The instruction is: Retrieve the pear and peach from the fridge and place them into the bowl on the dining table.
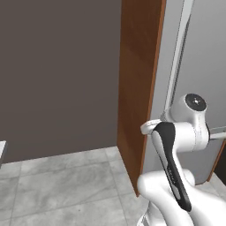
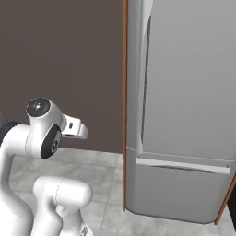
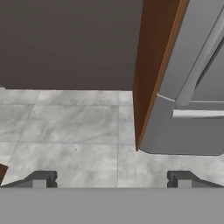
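fridge point(image 2: 184, 115) fills right of frame, door shut, gripper point(image 3: 111, 179) spread wide and empty at bottom edge facing floor; risk: approach clips wooden side panel point(image 3: 153, 65) instead of reaching the handle point(image 1: 176, 57).

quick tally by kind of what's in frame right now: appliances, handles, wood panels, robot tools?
Fridge, shut: 1
Fridge handles: 2, long vertical handle and drawer handle
Wooden side panel: 1
Tool, open and empty: 1
Total: 5
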Robot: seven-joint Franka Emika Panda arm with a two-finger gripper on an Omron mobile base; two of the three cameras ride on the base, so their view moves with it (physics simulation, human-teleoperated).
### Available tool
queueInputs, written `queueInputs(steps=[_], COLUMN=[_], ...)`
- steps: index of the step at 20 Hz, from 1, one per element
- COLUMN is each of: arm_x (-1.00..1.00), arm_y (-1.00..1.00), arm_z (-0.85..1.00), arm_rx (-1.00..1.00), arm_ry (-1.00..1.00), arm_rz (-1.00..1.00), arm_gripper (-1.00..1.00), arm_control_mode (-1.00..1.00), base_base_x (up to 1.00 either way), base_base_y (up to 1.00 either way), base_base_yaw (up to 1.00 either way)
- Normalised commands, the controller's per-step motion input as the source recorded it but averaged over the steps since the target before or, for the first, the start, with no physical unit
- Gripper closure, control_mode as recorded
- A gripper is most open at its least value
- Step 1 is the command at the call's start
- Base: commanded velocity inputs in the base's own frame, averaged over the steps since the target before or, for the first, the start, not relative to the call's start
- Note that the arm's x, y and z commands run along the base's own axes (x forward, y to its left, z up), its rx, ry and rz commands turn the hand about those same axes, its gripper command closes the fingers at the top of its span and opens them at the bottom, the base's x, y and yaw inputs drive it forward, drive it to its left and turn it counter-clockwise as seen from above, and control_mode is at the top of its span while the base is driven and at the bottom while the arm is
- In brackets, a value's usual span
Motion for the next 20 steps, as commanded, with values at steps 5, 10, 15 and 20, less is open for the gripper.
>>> queueInputs(steps=[5, 10, 15, 20], arm_x=[0.17, 0.15, 0.08, 0.11], arm_y=[-0.23, -0.46, -0.61, -0.70], arm_z=[0.00, -0.05, -0.13, -0.14], arm_rx=[0.02, -0.02, -0.12, -0.13], arm_ry=[-0.15, -0.16, -0.12, -0.06], arm_rz=[0.03, 0.00, 0.00, 0.00], arm_gripper=[-1.00, -1.00, -1.00, -1.00], arm_control_mode=[-1.00, -1.00, -1.00, -1.00], base_base_x=[0.00, 0.00, 0.00, 0.00], base_base_y=[0.00, 0.00, 0.00, 0.00], base_base_yaw=[0.00, 0.00, 0.00, 0.00])
